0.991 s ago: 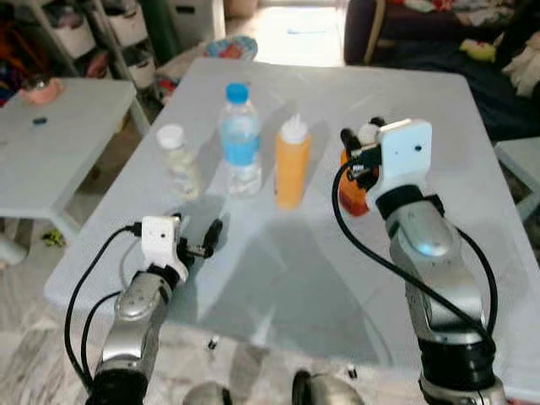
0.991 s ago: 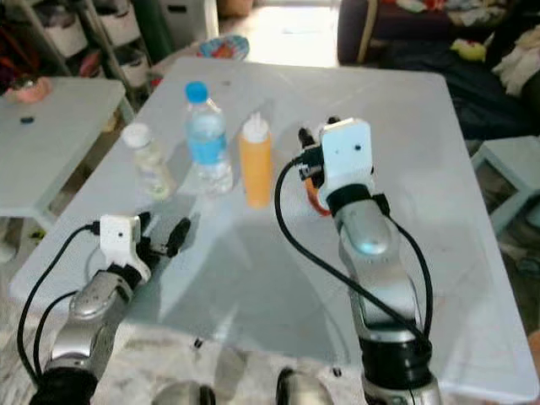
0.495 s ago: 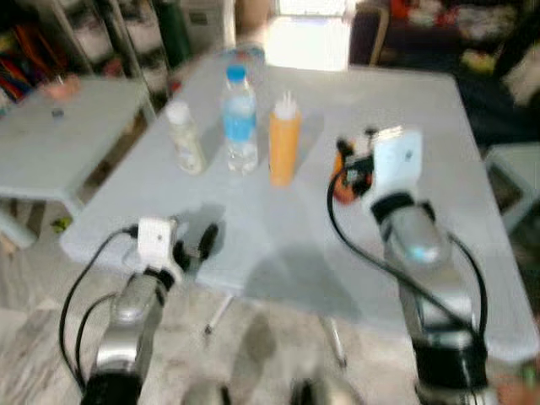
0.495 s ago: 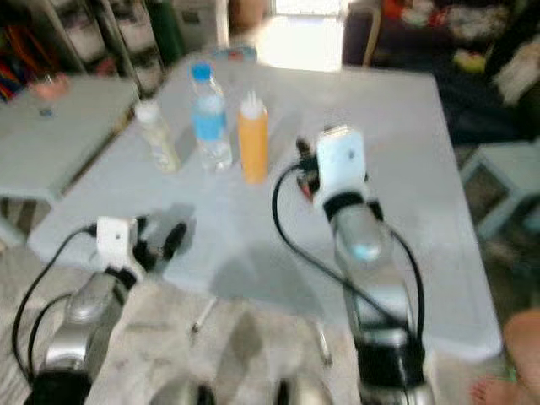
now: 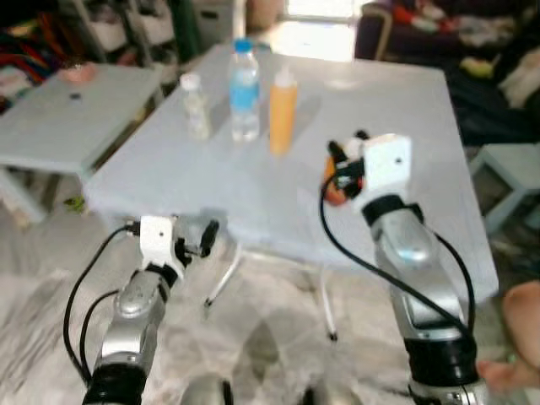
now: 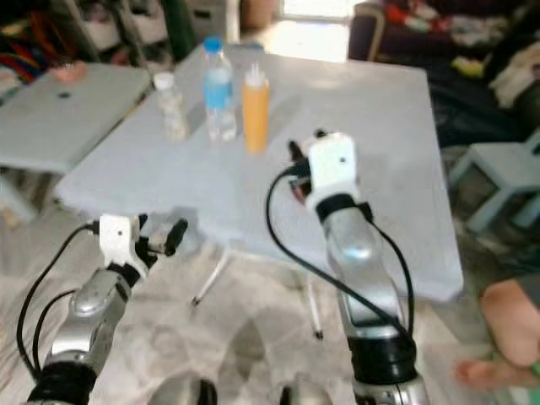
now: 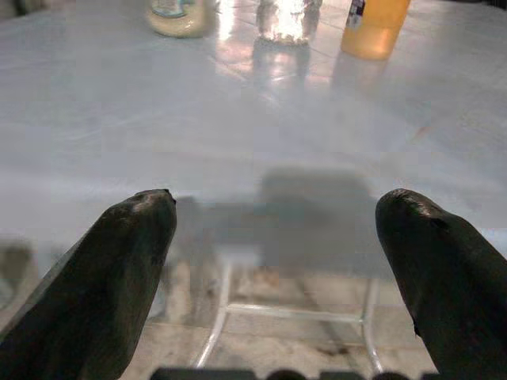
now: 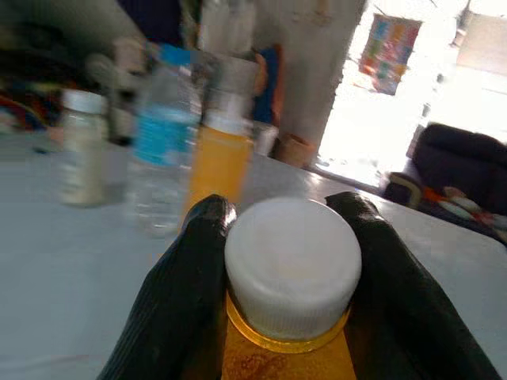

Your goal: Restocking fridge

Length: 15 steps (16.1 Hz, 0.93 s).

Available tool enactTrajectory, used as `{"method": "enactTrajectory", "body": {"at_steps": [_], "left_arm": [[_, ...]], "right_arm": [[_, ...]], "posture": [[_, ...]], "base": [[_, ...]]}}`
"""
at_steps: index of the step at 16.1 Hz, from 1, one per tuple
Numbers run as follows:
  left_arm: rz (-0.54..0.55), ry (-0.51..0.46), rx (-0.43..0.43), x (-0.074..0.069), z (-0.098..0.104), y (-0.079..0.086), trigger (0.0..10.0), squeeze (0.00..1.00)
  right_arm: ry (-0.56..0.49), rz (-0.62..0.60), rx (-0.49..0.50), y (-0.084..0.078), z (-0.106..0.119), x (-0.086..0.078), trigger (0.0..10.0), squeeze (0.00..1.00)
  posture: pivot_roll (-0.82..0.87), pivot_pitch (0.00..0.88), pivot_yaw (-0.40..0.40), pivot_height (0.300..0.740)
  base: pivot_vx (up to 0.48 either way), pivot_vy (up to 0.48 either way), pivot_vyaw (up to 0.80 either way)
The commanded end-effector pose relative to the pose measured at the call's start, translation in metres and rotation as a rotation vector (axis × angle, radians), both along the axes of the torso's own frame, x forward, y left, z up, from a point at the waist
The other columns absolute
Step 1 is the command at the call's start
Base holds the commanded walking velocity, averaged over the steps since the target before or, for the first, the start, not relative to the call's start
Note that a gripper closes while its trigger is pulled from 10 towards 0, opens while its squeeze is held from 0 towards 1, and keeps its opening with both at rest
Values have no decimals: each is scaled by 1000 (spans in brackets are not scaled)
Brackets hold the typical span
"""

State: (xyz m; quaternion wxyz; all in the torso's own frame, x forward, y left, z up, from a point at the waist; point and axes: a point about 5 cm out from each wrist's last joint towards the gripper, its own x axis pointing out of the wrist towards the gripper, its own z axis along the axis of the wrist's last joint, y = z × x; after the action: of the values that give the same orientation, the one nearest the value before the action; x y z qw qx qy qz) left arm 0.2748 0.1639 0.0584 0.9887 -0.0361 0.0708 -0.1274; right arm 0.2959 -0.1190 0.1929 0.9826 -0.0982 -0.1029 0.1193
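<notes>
My right gripper (image 5: pixel 343 163) is shut on a small orange bottle (image 5: pixel 332 189) with a white cap (image 8: pixel 291 265), its fingers (image 8: pixel 187 285) clamped on either side of the cap. It hangs over the front part of the pale grey table (image 5: pixel 211 181). Near the middle of the table, toward the left, stand a pale jar (image 5: pixel 197 105), a water bottle with a blue cap (image 5: pixel 244 89) and an orange squeeze bottle (image 5: pixel 282 110). My left gripper (image 5: pixel 208 237) is open and holds nothing, in front of the table's near edge; its wide-spread fingers (image 7: pixel 127 261) frame that edge.
A second low table (image 5: pixel 59 110) stands to the left, with shelves behind it. A small stool (image 5: pixel 506 164) is at the right, and a dark sofa (image 5: pixel 472 51) behind it. A person's leg and foot (image 5: pixel 510 325) rest on the floor at the lower right.
The whole view has pulled back from the table, so its near edge and legs now show. The right gripper still holds the orange bottle. The left gripper stays open.
</notes>
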Motion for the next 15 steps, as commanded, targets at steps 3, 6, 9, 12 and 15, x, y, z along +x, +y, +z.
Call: {"method": "enactTrajectory", "body": {"at_steps": [3, 6, 9, 12, 15], "left_arm": [[2, 8, 3, 0, -3, -5, 10000, 0], [2, 5, 0, 2, -4, -7, 10000, 0], [27, -27, -1, 8, 2, -3, 10000, 0], [54, -22, 16, 6, 0, 6, 10000, 0], [123, -14, 49, -2, -8, 16, 10000, 0]], "right_arm": [[-62, 38, 21, 5, 12, 3, 10000, 0], [-87, 72, 32, 11, 15, 4, 10000, 0], [-92, 75, 39, 11, 11, 9, 10000, 0], [-97, 96, 49, 7, 3, 8, 10000, 0], [-26, 68, 58, -5, -23, 5, 10000, 0]], "posture": [[-24, 0, 20, 740], [-18, 0, 16, 740], [-3, 0, 11, 740], [13, 0, 7, 740], [17, 0, 4, 740]], "base": [[-281, 0, 0], [-281, 0, 0], [-179, 0, 0], [0, 0, 267], [0, 0, 800]]}}
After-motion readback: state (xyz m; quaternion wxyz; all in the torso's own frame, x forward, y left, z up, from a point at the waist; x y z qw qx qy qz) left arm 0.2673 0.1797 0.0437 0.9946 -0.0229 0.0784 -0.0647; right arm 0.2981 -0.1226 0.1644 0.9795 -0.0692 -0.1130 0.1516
